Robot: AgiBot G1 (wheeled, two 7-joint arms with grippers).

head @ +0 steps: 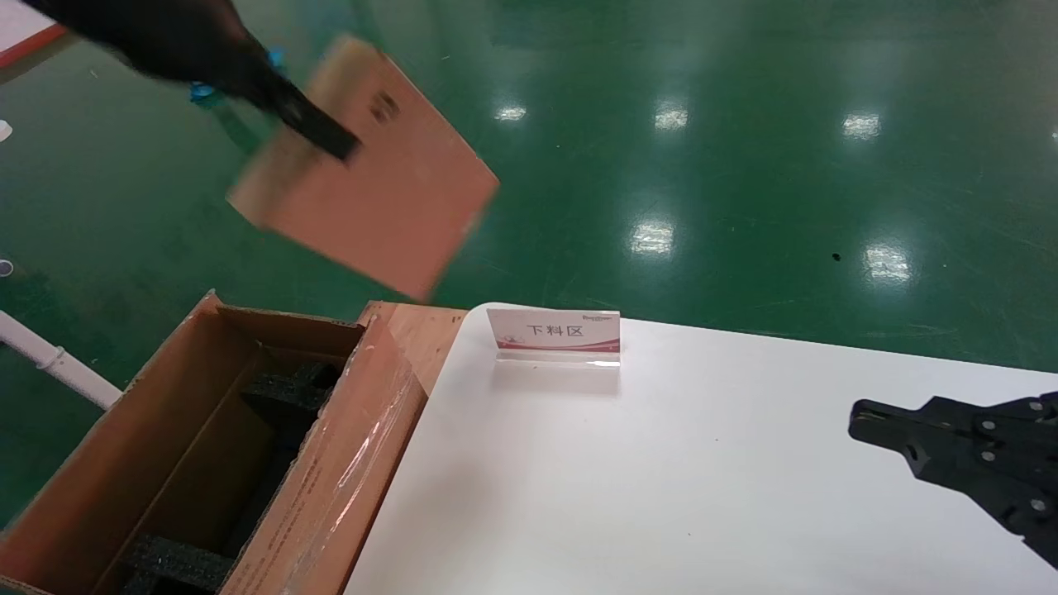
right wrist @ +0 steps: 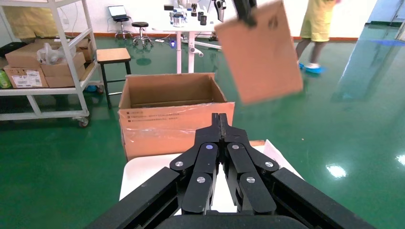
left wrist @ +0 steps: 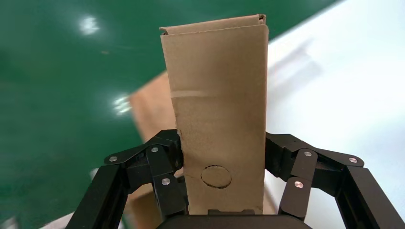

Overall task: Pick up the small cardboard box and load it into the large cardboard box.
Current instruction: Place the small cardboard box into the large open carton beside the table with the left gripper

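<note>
My left gripper (head: 331,136) is shut on the small cardboard box (head: 376,178), a flat brown box with a small black mark. It hangs tilted in the air over the green floor, beyond the large cardboard box (head: 91,463) and a little to its right. In the left wrist view the small cardboard box (left wrist: 219,105) stands between both fingers (left wrist: 165,164). The large cardboard box sits open at the table's left end, with black foam blocks (head: 285,397) inside and clear tape on its near flap (head: 355,463). My right gripper (head: 860,417) is shut and empty above the table's right side.
A small white and red sign (head: 554,332) stands at the far edge of the white table (head: 661,487). A white pipe (head: 50,359) runs left of the carton. The right wrist view shows shelving (right wrist: 43,62) and a stool (right wrist: 112,57) beyond the carton.
</note>
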